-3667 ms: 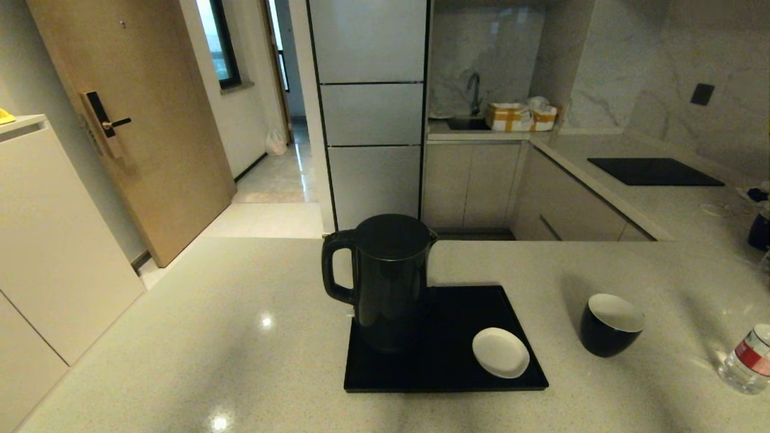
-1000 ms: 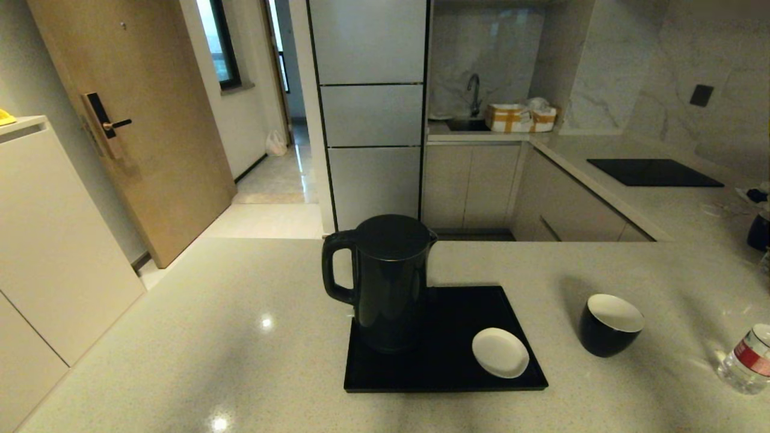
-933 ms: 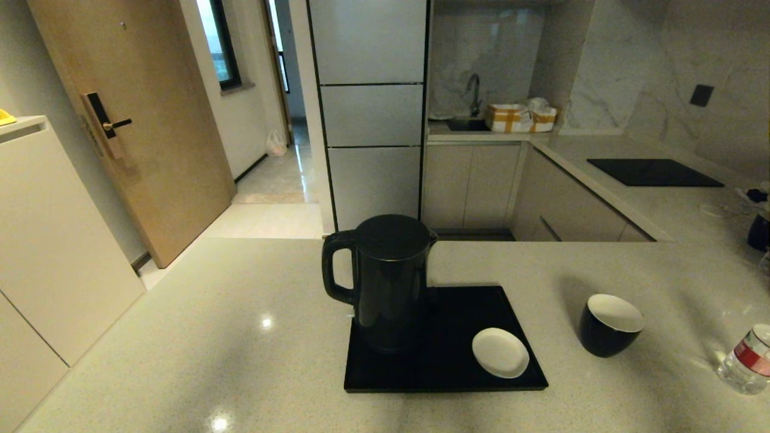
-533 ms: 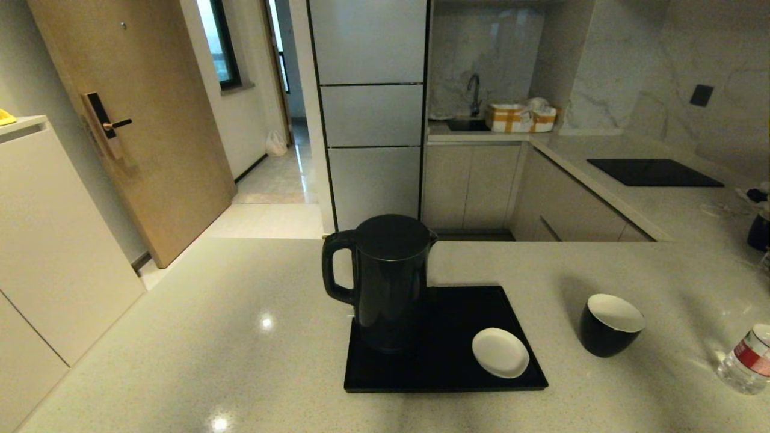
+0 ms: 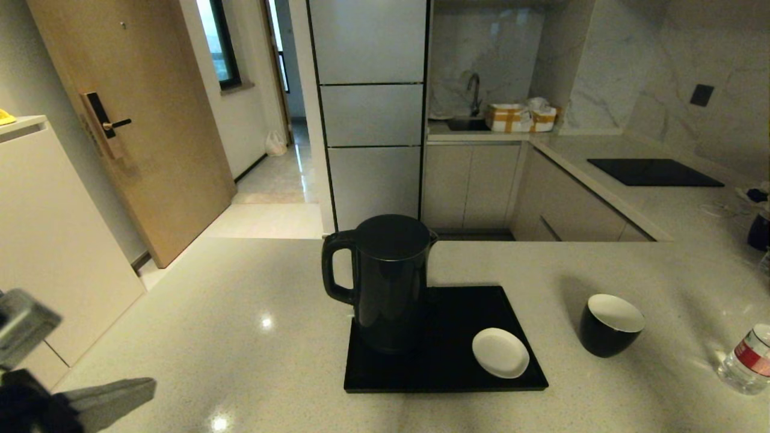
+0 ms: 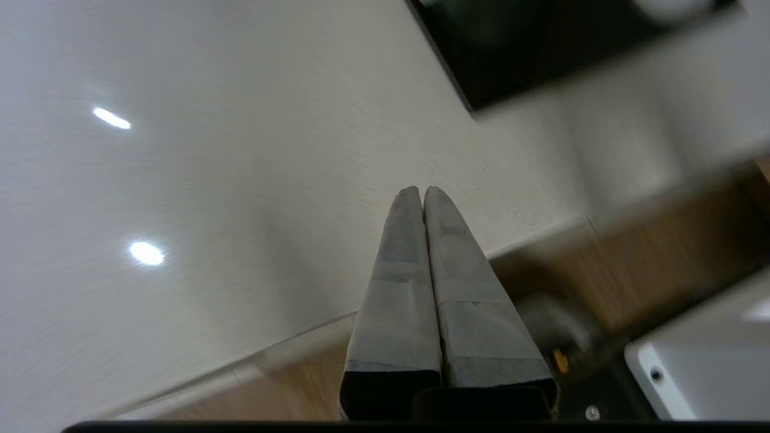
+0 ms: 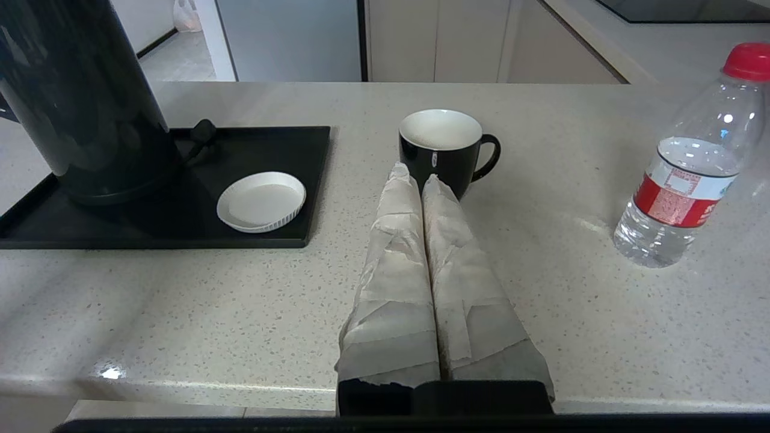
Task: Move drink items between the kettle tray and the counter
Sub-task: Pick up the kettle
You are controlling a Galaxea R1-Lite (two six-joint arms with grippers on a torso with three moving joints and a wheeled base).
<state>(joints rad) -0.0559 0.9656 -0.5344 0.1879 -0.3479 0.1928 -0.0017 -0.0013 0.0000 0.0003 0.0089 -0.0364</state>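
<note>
We see the counter (image 5: 240, 313) filling the near half of the head view. On it lies the tray (image 5: 517, 376), and the kettle (image 5: 385, 282) stands upright on the tray's left part, its handle to the left. The saucer (image 5: 500, 352) sits on the tray's near right corner, apart from the kettle.

The cup (image 5: 609, 325) stands upright on the counter just right of the tray; the right wrist view shows a handle on it (image 7: 448, 147). Further right, at the edge of the head view, stands the bottle (image 5: 746, 359), well apart from the cup.

Our left gripper (image 6: 419, 193) shows blurred at the lower left of the head view, probably just past the counter's near left edge; its fingers are pressed together, holding nothing. Our right gripper (image 7: 416, 174) points level at the cup from the near edge, fingers together and empty.
</note>
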